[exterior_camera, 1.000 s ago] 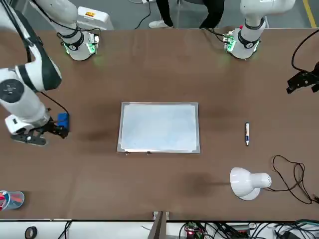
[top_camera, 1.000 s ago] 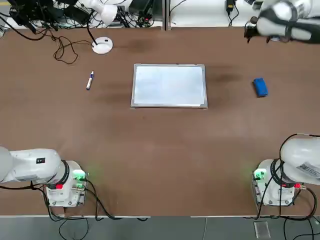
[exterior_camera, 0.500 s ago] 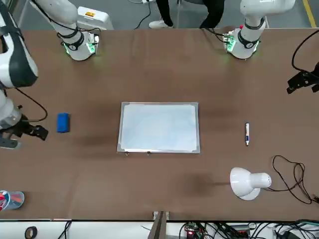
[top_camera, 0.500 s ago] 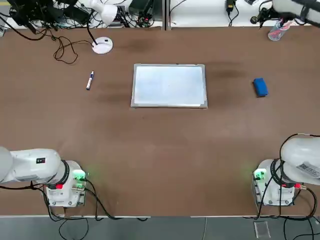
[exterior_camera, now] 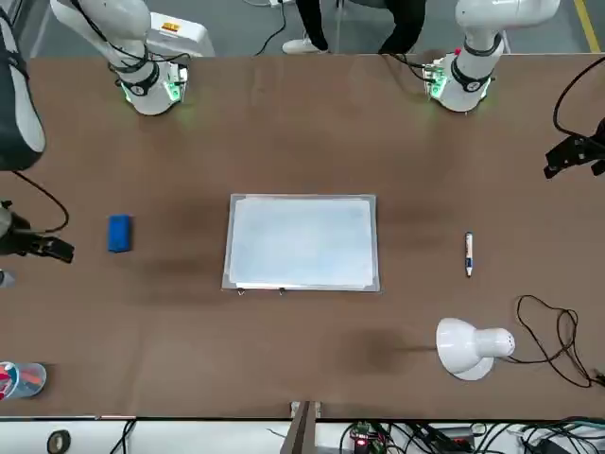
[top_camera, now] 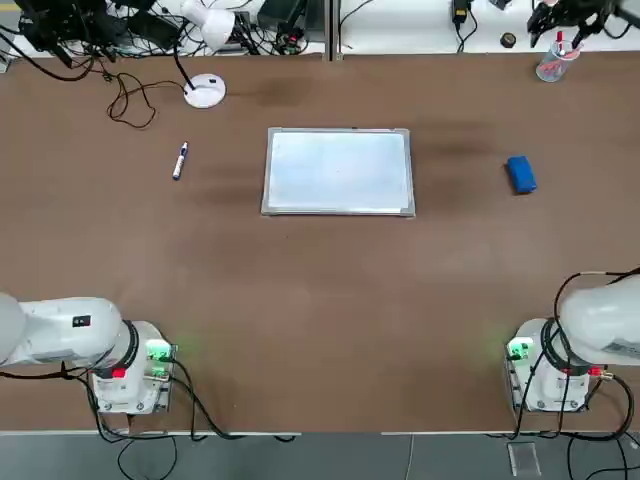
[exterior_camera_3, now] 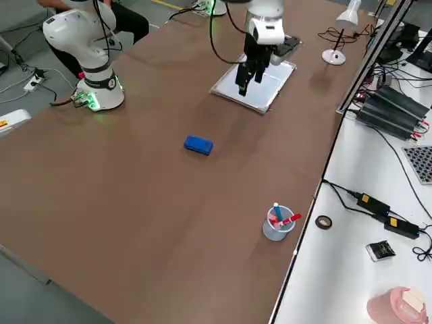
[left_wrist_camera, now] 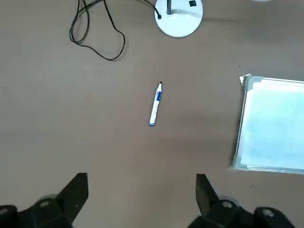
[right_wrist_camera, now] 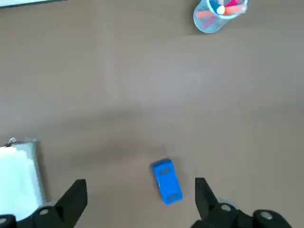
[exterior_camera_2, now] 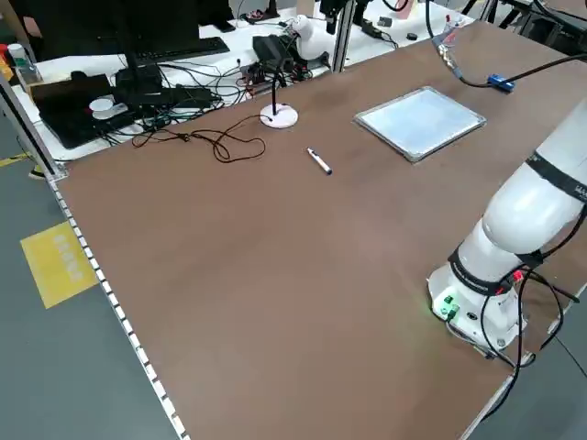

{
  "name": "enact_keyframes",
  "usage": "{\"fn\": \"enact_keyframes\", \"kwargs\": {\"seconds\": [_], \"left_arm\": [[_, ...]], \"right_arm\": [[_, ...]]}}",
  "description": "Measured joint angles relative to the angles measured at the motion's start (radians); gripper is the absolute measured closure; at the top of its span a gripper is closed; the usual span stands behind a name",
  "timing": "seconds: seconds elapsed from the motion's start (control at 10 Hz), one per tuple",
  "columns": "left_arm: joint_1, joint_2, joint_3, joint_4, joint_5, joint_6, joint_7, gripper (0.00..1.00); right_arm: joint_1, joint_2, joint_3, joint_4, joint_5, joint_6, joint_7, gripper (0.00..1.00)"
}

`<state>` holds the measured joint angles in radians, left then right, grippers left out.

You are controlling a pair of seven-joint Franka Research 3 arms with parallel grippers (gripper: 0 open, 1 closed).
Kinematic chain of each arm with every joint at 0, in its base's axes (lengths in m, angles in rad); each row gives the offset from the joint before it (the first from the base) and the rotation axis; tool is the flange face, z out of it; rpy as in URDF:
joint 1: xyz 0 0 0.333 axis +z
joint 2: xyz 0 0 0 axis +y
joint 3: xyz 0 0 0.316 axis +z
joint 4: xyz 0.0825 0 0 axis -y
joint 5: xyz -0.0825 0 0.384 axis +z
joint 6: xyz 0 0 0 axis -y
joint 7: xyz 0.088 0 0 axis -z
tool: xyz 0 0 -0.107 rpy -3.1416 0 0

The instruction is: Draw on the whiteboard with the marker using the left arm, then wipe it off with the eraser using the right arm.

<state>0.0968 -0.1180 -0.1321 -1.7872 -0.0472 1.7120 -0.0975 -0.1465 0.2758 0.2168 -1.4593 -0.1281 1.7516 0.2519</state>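
whiteboard: your whiteboard [top_camera: 338, 172] lies flat in the far half of the table [top_camera: 320, 300], midway between left and right; its far rim is set back from the table's far edge
marker: you have the marker [top_camera: 180, 161] lying left of the whiteboard, well apart from it; its blue end points far
eraser: the blue eraser [top_camera: 521, 174] lies flat right of the whiteboard, well apart from it
left gripper: your left gripper [left_wrist_camera: 142, 176] hangs above the left side of the table; its fingers stand wide apart and hold nothing
right gripper: your right gripper [right_wrist_camera: 141, 183] is raised over the right side; its fingers stand wide apart, nothing between them
room: you have bare tabletop from the whiteboard's near rim to the near edge; there are broad gaps either side, to the marker and to the eraser
far left: mind the white lamp [exterior_camera: 463, 348] beyond the marker; its dark cable [exterior_camera: 560, 326] loops on the table further left
far right: a clear cup of pens [top_camera: 556, 66] stands beyond the eraser, near the far edge
near edge: the left arm's base [top_camera: 135, 360] and right arm's base [top_camera: 545, 365] stand here; dark cables curve around both; a person's legs [exterior_camera: 406, 24] show past the edge
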Motion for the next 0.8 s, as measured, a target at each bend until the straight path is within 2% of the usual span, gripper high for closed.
{"fn": "enact_keyframes", "kwargs": {"seconds": [0.4, 0.6, 0.8], "left_arm": [[0.000, 0.000, 0.000, 0.000, 0.000, 0.000, 0.000, 0.00], [0.000, 0.000, 0.000, 0.001, 0.000, 0.000, 0.000, 0.00], [0.000, 0.000, 0.000, 0.001, 0.000, 0.000, 0.000, 0.00]], "right_arm": [[0.129, -0.145, -0.163, 0.022, 0.086, -0.151, -0.013, 0.00], [0.164, -0.212, -0.190, 0.022, 0.100, -0.226, -0.013, 0.00], [0.182, -0.253, -0.206, 0.022, 0.102, -0.254, -0.018, 0.00]]}}
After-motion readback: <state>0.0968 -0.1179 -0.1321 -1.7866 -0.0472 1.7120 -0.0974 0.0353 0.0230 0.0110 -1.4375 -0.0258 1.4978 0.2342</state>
